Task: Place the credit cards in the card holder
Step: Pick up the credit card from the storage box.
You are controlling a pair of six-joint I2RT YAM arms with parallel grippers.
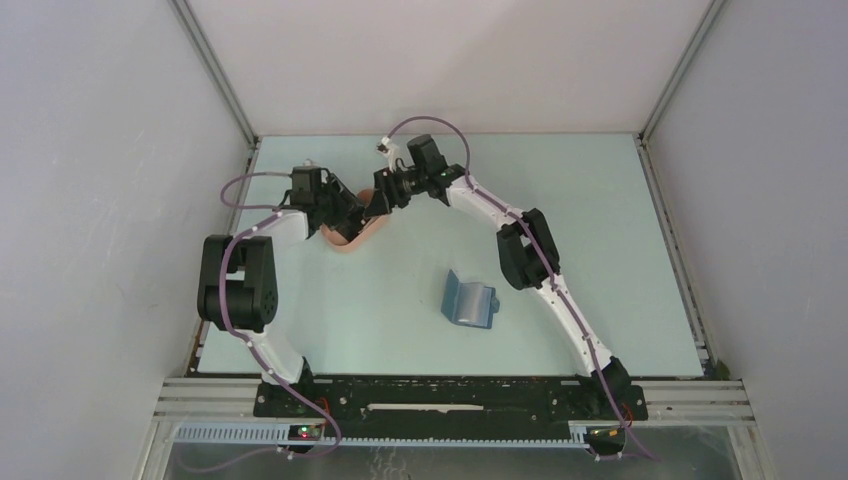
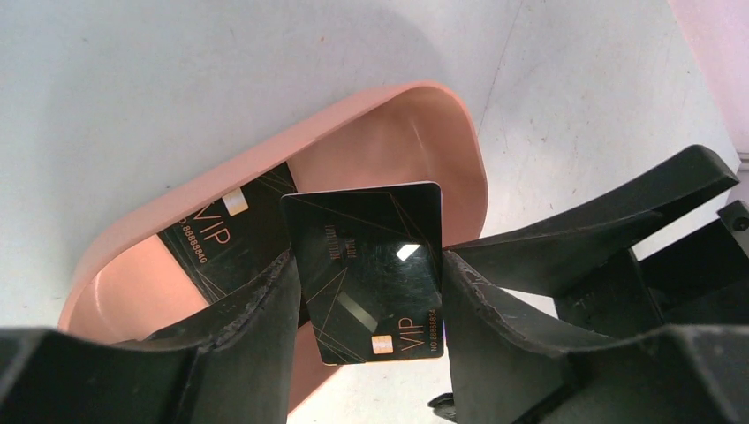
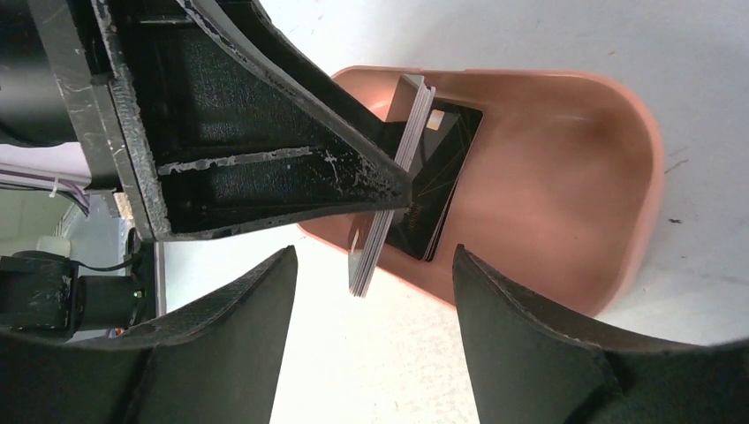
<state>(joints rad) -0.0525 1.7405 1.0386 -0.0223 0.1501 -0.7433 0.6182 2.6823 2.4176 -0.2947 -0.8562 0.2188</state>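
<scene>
Left wrist view: left gripper (image 2: pixel 369 265) clamps small stack of black cards (image 2: pixel 366 283) by opposite edges above pink tray (image 2: pixel 459 132); another card (image 2: pixel 221 234) lies inside. Right gripper (image 3: pixel 373 256) gapes, empty. Card holder (image 1: pixel 468 300) lies at tray's 4 o'clock, well apart.

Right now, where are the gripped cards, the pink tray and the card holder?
gripped cards (image 2: pixel 366 265): left wrist view, black face.
pink tray (image 3: pixel 556 194): right wrist view, bare floor.
card holder (image 1: pixel 470 303): top view, cover.

— What lies on the pale blue-green flat tabletop (image 1: pixel 330 330)?
— A pink oval plastic tray (image 1: pixel 343 241) toward the far left, and a small blue folding wallet (image 1: pixel 469 300) near the middle, standing partly open.
— Touching?
— No, well apart; the wallet sits nearer and to the right.
</scene>
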